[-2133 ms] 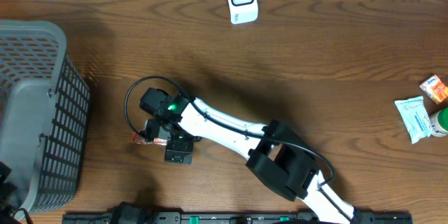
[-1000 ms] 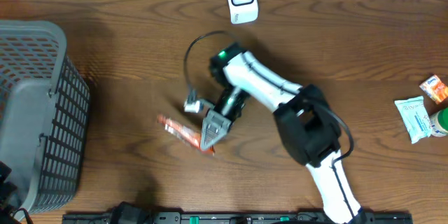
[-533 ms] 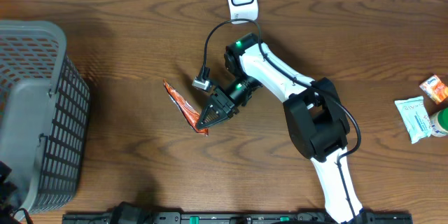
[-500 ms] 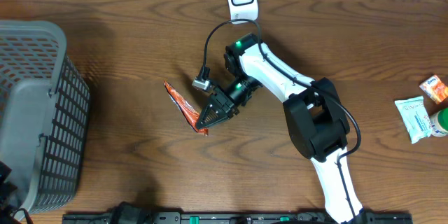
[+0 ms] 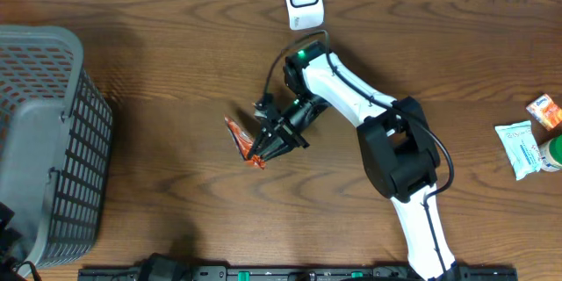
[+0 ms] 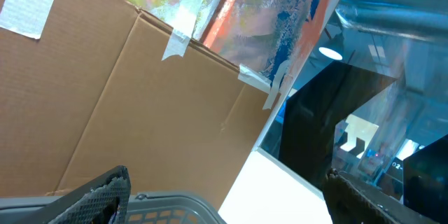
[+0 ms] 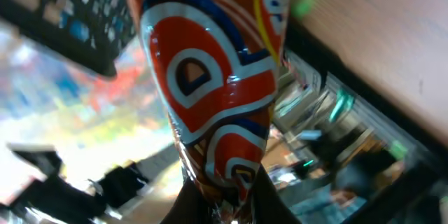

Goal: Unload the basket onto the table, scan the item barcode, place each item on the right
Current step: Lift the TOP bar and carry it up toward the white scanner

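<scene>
Near the middle of the worktop (image 5: 158, 70), on the robot's side of the white scanner (image 5: 303, 0) and a bit to its left, the right pincer (image 5: 262, 147) was pinched tight on one end of a long orange-red snack packet (image 5: 241, 138). The rest of the packet stuck out away from the arm. From the wrist camera the packet (image 7: 210, 98) filled the middle of the view, with the dark fingers (image 7: 192, 206) squeezing its bottom seam, and it looked to be off the wood rather than lying on it. So I'd say this was the carry-to-scanner step, with the scan itself not yet done, since the packet was well apart from the scanner. I couldn't spot a barcode in either view, only the printed logo side. The next move probably needed the packet brought in front of the scanner and rolled until the code faced its window. It looked like thin foil, so it could flop or twist. The left pincer (image 6: 225, 182) was spread wide with nothing in it, off by the grey basket (image 5: 44, 140) far to the scanner's left, and aimed up at taped cardboard (image 6: 126, 105), a colourful poster and a ceiling light. The surface was dark wood grain, with a few small packets (image 5: 518, 147) way off to the scanner's right.
</scene>
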### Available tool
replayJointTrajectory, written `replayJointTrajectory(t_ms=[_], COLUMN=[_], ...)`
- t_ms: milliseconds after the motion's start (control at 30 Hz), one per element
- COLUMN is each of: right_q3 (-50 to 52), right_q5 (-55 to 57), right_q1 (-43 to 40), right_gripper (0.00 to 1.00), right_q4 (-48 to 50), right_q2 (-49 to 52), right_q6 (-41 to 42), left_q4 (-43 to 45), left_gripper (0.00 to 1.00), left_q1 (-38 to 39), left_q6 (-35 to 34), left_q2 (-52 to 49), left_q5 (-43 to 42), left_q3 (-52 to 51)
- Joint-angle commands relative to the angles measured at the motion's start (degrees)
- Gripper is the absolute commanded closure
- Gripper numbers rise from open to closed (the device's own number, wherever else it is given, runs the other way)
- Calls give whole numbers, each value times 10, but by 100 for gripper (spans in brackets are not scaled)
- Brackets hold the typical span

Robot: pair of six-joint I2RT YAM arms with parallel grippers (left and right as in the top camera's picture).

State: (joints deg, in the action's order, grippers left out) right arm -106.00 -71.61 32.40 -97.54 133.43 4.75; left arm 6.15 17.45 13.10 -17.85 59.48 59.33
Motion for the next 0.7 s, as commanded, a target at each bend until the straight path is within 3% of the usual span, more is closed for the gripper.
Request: replayJointTrajectory(t_ms=[0,167,433,533,667], right_q3=[3,3,3,3,3], right_q5=[12,-59,-148,-150,-149], right_q1=[-11,-21,-59,-89,-133], right_gripper=[99,99,99,99,99], right_q4=[0,0,0,0,0], right_q2=[-13,-13,-13,-13,-15], right_q6=[197,300,299,269,155], left_q4=[1,1,1,1,1], left_gripper=[12,12,12,12,12], left_q1=[1,1,1,1,1], left_q6=[-3,-3,-3,-3,-3], left_q2=[-3,-3,-3,-3,-3], left_q5=[6,6,6,6,6], left_q3=[-2,-2,-2,-2,-2])
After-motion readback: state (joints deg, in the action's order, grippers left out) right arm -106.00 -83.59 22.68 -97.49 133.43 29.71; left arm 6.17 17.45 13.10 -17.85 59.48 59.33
